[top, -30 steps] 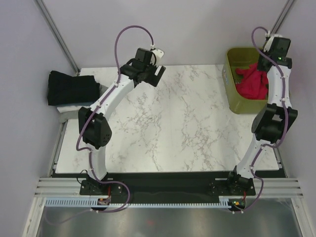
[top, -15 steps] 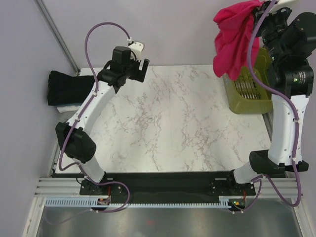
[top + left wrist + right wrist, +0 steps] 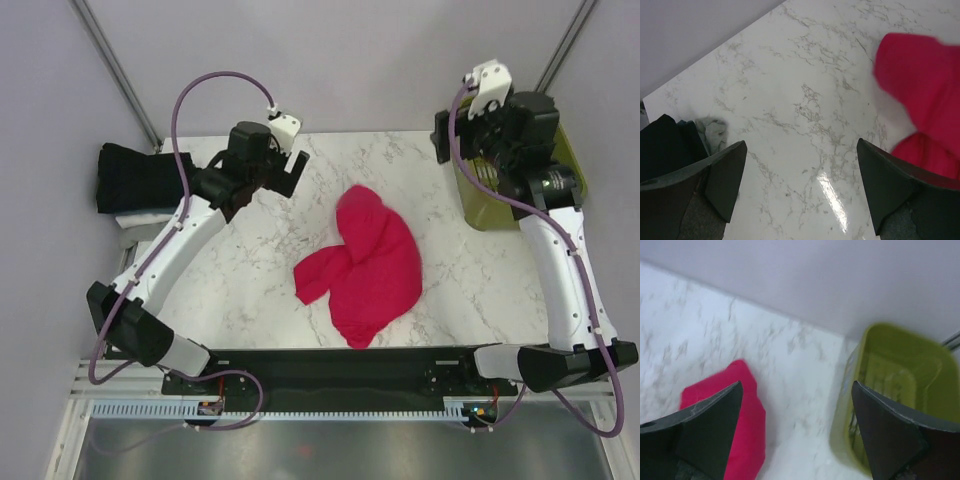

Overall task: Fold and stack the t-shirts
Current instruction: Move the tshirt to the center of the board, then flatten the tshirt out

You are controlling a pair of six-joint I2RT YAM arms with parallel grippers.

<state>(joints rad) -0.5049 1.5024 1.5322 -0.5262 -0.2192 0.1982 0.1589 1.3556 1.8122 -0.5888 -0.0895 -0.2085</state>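
Crimson-pink t-shirt point(image 3: 365, 265), aloft in the right gripper point(image 3: 796, 390) half a second ago, now lies crumpled on the marble table point(image 3: 250, 290). Right gripper and left gripper point(image 3: 801, 145) gape wide, empty. Step judged: flattening; next, both take shirt edges.

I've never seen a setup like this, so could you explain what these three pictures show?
Two robot arms are bolted at the near edge of a marble table. One picture looks down from above. The other two come from a camera on each wrist, so the dark wedges there are that hand's own fingers. A crumpled pink t-shirt lies mid-table. Folded shirts, a black one on top, sit at the far left corner, and a green basket stands at the far right. The left hand and right hand are both open, holding nothing.
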